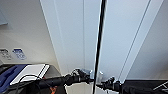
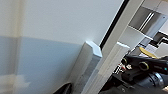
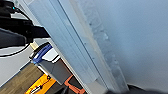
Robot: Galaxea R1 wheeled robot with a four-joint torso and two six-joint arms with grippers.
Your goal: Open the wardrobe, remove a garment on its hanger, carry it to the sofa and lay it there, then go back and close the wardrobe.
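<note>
Facing the wardrobe [image 1: 75, 32] at close range in the head view, its two white doors filling most of the frame, with a thin dark seam running down between them, apparently parted by a narrow gap. Reaching in from the left, the left arm, dark and jointed, its claw [image 1: 88, 79] sitting right at the seam beside the small white handles [image 1: 100, 77]. Coming in from the right, the right claw [image 1: 106, 84] lying just on the other side of the seam, close to the same handles. Both claws spread open. Showing in the left wrist view, a door edge with a blocky white handle [image 2: 92, 50] standing off the panel, the dark gap running alongside it, and the other arm's black links with yellow fittings [image 2: 143, 66] near by. Showing in the right wrist view, a white door edge [image 3: 75, 47] running diagonally across, with a wooden floor [image 3: 17, 80], a grey box [image 3: 53, 67] and something orange [image 3: 41, 83] below it. Lying to the left of the wardrobe in the head view, a white board [image 1: 30, 71] on a dark worktop [image 1: 53, 70] against a pale wall [image 1: 22, 30].
</note>
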